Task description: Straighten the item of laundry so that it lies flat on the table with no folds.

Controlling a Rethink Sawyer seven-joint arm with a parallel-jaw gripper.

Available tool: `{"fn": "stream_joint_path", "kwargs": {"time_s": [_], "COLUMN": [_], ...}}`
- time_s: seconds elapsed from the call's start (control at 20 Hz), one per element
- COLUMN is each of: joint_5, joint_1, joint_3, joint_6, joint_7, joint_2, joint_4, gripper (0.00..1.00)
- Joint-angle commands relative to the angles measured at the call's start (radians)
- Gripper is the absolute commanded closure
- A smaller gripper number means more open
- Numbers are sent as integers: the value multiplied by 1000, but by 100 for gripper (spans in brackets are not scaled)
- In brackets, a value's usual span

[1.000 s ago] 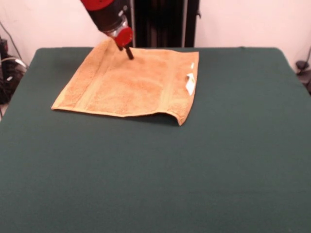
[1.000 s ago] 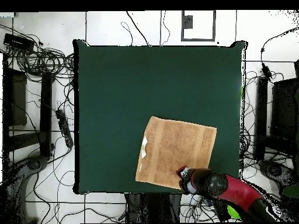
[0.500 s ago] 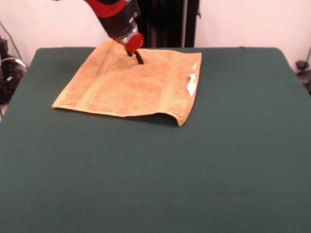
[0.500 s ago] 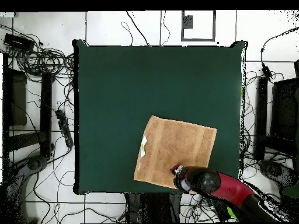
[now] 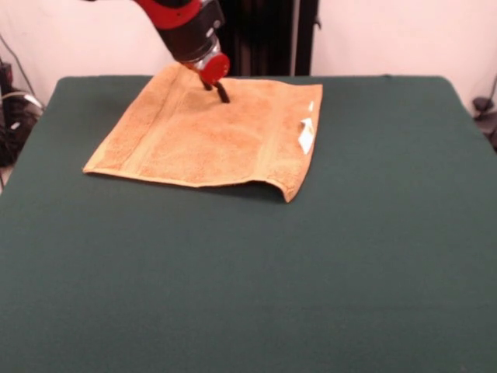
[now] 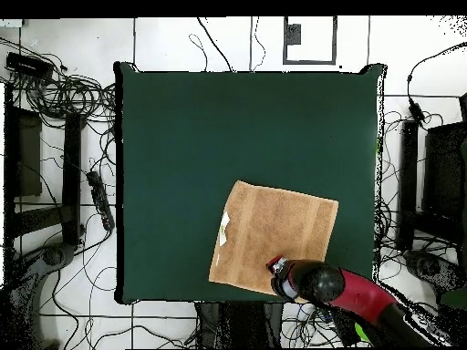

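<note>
The item of laundry [image 5: 206, 136], an orange-tan towel with border bands and a small white tag [image 5: 304, 134], lies spread on the far left part of the green table [image 5: 326, 264]. Its near right corner [image 5: 286, 189] curls up a little, with a shadow under it. The gripper [image 5: 220, 92] comes down from the red and black arm onto the towel near its far edge, and its tip touches the cloth. In the overhead view the towel [image 6: 274, 232] lies near the table's [image 6: 246, 128] bottom edge, and the gripper [image 6: 277, 267] is at the towel's lower edge.
Most of the green top near and right of the towel is bare felt. Cables and stands [image 6: 64, 118] lie on the floor around the table. The towel's far edge sits close to the table's edge by the robot.
The gripper moved a little to the right along the towel's far edge in the front view, and the cloth there shifted slightly with it. It has held still over the last half second.
</note>
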Motion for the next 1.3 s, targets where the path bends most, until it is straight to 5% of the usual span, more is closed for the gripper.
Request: {"fn": "stream_joint_path", "kwargs": {"time_s": [0.05, 0.65, 1.3], "joint_5": [97, 114, 67], "joint_1": [69, 36, 86], "joint_3": [182, 261, 87], "joint_6": [-178, -241, -55], "joint_7": [77, 52, 48], "joint_2": [171, 224, 72], "joint_4": [-163, -163, -123], "gripper": [0, 0, 0]}}
